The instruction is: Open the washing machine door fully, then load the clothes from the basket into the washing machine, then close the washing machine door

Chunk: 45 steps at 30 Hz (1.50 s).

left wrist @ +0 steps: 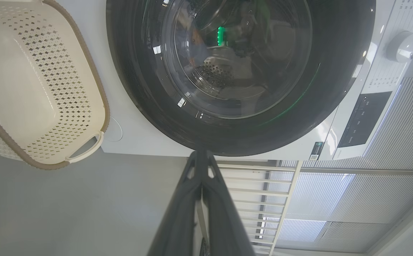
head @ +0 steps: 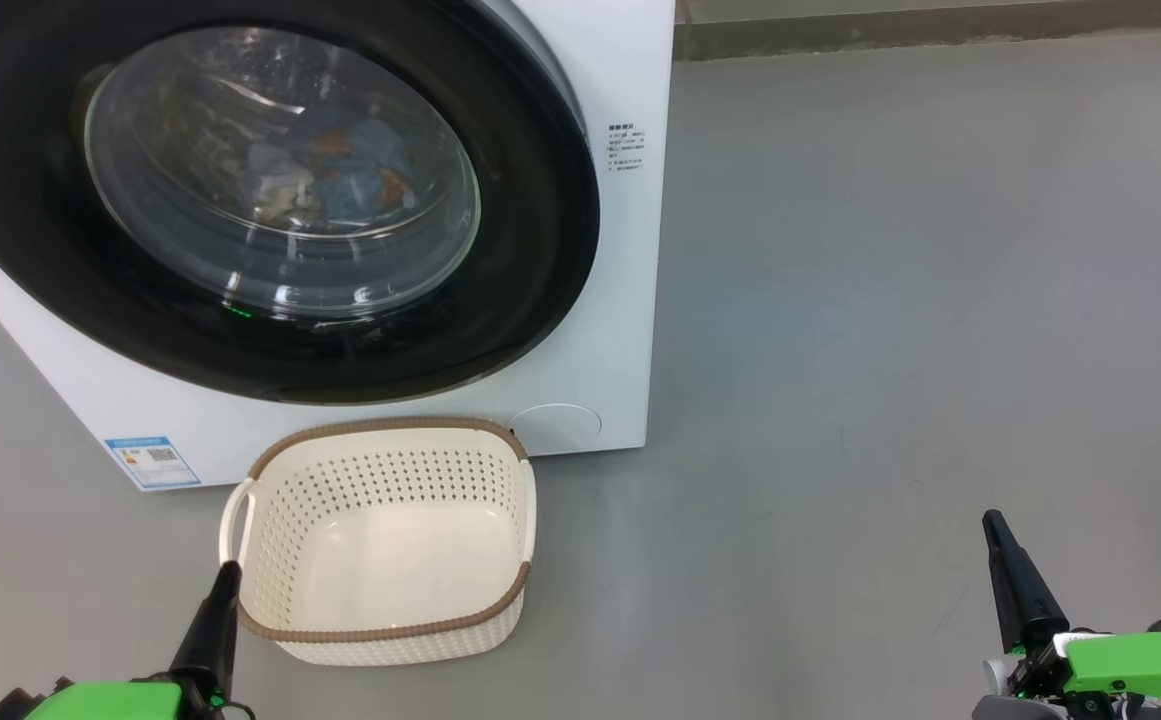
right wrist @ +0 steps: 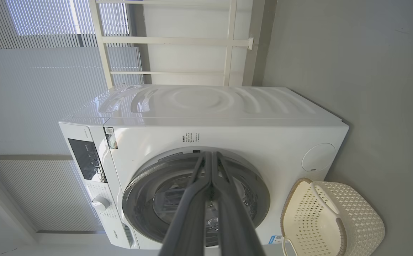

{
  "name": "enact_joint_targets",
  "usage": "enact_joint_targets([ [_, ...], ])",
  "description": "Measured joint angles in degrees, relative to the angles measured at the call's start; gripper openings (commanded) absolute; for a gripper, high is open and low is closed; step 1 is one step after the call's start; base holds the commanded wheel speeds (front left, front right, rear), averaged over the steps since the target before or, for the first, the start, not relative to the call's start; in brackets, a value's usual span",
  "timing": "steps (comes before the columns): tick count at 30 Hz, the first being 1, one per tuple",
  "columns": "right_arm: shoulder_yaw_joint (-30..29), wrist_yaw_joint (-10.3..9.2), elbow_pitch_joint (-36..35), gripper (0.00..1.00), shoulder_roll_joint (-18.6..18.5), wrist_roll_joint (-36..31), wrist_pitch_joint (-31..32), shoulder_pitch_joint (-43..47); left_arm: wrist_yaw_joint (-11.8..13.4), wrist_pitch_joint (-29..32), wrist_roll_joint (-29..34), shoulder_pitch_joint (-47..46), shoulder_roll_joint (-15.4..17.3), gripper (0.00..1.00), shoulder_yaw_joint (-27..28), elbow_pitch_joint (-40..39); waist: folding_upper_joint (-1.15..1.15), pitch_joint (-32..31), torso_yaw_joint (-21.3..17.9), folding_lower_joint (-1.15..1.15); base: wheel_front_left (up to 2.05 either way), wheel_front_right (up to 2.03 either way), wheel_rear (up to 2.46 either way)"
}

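Head view: washing machine door (head: 540,250) shut, clothes (head: 345,175) behind its glass, basket (head: 380,428) bare; left wrist view: left gripper (left wrist: 201,155) pinched shut, empty; right wrist view: right gripper (right wrist: 210,155) likewise; probably heavy, stiff, slippery door, best hooked at rim.

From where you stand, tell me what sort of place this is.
Probably a laundry corner: a white front-loading washing machine, a cream basket on the grey floor, window blinds behind.

washing machine door (head: 280,170): shut, glossy black rim, clear glass
clothes (head: 350,175): blue, behind door glass
basket (head: 385,428): cream, upright, empty, just before washing machine (head: 630,300)
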Motion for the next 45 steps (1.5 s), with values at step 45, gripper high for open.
enact_joint_targets([
  [45,-0.6,0.0,0.0,0.0,0.2,0.0,0.3,0.0,0.0,0.0,0.0,0.0,0.0,0.0,0.0,0.0,0.0,0.0,0.0,0.0,0.0,0.0,0.0],
])
